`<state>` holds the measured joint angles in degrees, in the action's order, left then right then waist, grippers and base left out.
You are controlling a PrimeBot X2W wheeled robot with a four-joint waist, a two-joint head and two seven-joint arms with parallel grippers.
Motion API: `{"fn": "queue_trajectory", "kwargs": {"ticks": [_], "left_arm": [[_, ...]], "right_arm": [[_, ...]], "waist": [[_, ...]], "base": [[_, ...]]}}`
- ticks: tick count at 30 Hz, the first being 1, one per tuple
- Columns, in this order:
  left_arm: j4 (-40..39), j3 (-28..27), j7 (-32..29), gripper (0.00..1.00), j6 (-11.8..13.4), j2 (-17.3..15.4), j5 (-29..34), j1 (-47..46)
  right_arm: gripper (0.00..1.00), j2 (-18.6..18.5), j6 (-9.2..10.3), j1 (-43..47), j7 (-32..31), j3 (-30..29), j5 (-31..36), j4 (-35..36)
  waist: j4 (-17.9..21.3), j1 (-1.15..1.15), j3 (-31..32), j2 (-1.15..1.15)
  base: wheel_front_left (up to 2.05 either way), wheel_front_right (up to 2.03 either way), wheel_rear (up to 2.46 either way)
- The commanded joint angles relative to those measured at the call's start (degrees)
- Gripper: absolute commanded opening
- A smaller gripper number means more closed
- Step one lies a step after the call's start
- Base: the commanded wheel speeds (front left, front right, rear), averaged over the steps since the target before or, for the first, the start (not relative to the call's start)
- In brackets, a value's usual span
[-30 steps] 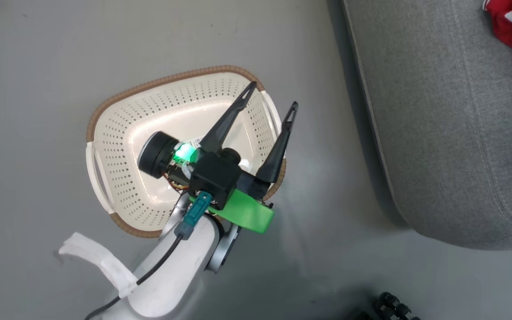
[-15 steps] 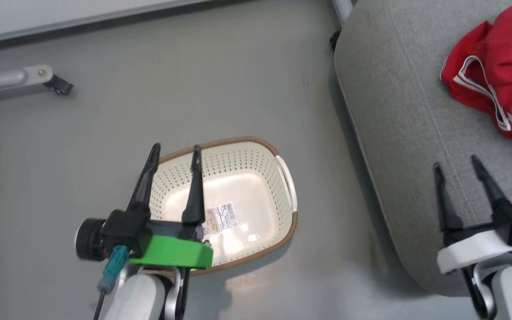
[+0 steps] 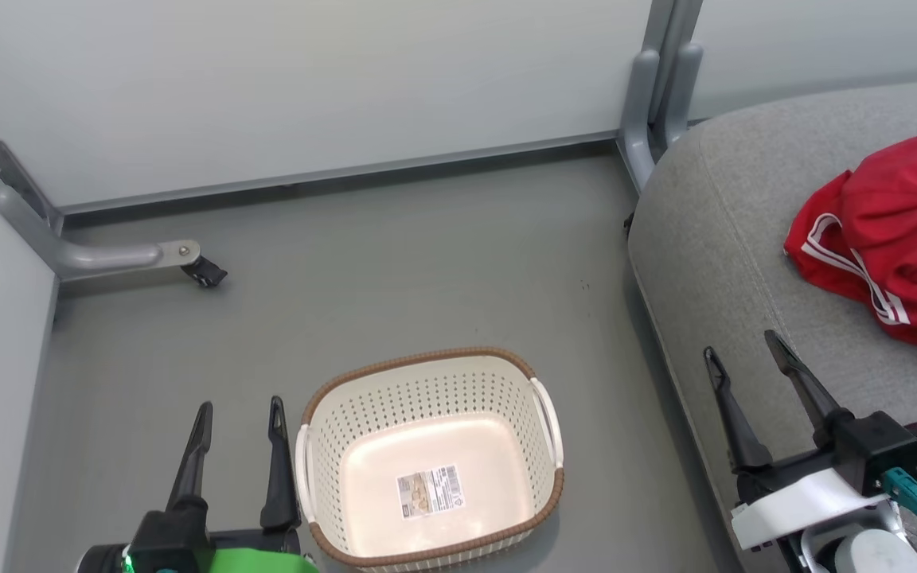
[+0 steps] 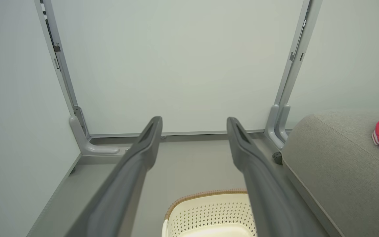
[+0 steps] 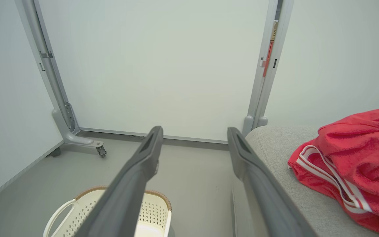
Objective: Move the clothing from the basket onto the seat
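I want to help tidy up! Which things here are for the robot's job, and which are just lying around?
For the job: red clothing, grey seat cushion, cream laundry basket.
Just lying about: metal frame leg with caster, pale partition panels, grey floor.

Bright, even, diffuse light, soft shadow on the floor (image 3: 395,263) beside the seat (image 3: 745,263), mild sheen inside the basket (image 3: 419,362), head view sharp, wrist views bowed at edges, pincer fingers (image 4: 123,184) blurred toward 6 o'clock.
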<state>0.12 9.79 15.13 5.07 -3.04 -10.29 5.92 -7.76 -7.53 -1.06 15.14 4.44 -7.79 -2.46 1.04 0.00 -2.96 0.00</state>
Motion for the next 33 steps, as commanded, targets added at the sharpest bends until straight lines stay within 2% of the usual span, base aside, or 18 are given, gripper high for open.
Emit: {"fn": "queue_trajectory", "kwargs": {"ticks": [1, 10, 26, 27, 33], "left_arm": [[-0.3, -0.5, 0.0, 1.0, -0.2, 0.1, 0.5, 1.7], [-1.7, -1.2, 0.0, 1.0, -1.5, 0.1, 1.1, 6.4], [-1.0, -1.0, 0.0, 1.0, -2.3, 0.1, 0.8, 7.3], [-1.0, -0.9, 0.0, 0.0, -2.3, 0.1, 0.9, 7.3], [1.1, -0.5, -0.1, 0.0, -2.2, 0.1, -0.9, 6.6]], "right_arm": [[1.0, 0.3, 0.08, 1.6, 0.0, -0.9, -0.5, 0.5], [1.0, 0.9, 0.08, 5.6, 0.0, -1.5, -1.9, 1.0], [1.0, 1.3, 0.07, 6.7, 0.0, -0.8, -2.3, -0.7], [0.0, 1.3, 0.07, 6.8, 0.0, -0.8, -2.3, -0.8], [0.0, 1.9, 0.0, 6.7, -0.2, -0.3, -3.3, -3.0]], "waist": [[-1.2, 0.0, 3.3, 0.0], [-1.0, 0.0, 5.6, 0.0], [-1.0, 0.0, 7.2, 0.0], [-1.0, 0.0, 7.3, 0.0], [-1.0, 0.0, 7.2, 0.0]], "base": [[0.0, 0.0, 0.0], [0.0, 0.0, 0.0], [0.0, 0.0, 0.0], [0.0, 0.0, 0.0], [0.0, 0.0, 0.0]]}}
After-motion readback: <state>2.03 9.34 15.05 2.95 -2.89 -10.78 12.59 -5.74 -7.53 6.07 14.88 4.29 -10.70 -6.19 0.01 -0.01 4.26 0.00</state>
